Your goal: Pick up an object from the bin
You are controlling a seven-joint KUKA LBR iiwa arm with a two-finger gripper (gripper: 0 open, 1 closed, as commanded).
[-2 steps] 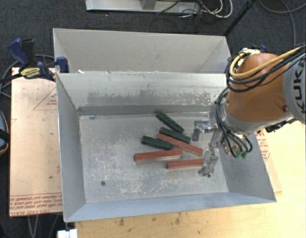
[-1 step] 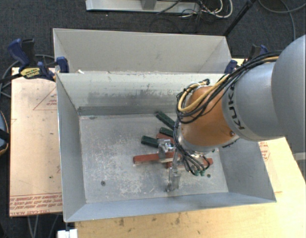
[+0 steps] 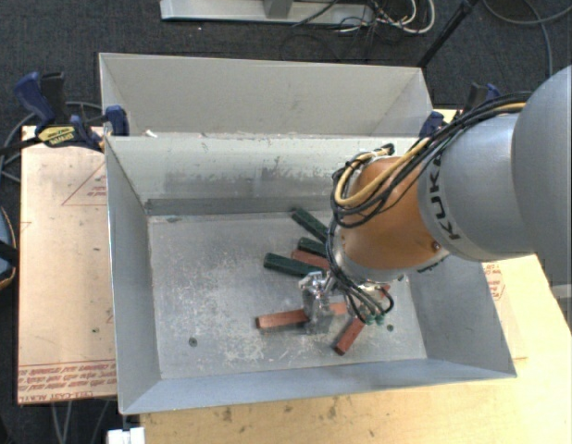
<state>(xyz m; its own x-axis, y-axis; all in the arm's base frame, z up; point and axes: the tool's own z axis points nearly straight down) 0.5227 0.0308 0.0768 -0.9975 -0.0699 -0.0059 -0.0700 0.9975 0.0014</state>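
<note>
Okay: dark letters "KUK" read on the grey arm (image 3: 490, 192), the rest cut off. The gripper (image 3: 316, 313) sits low in the right-centre of the bin, at the right end of a brown-red bar (image 3: 279, 321) lying flat on the floor. I can't tell if they touch, or if the gripper is open or closed. Another reddish bar (image 3: 349, 338) lies tilted just to its right. Dark green bars (image 3: 288, 265) lie just behind. The grey metal bin (image 3: 193, 285) has a scuffed floor. Dark carpet (image 3: 45, 26) and cables (image 3: 397, 7) lie beyond it.
</note>
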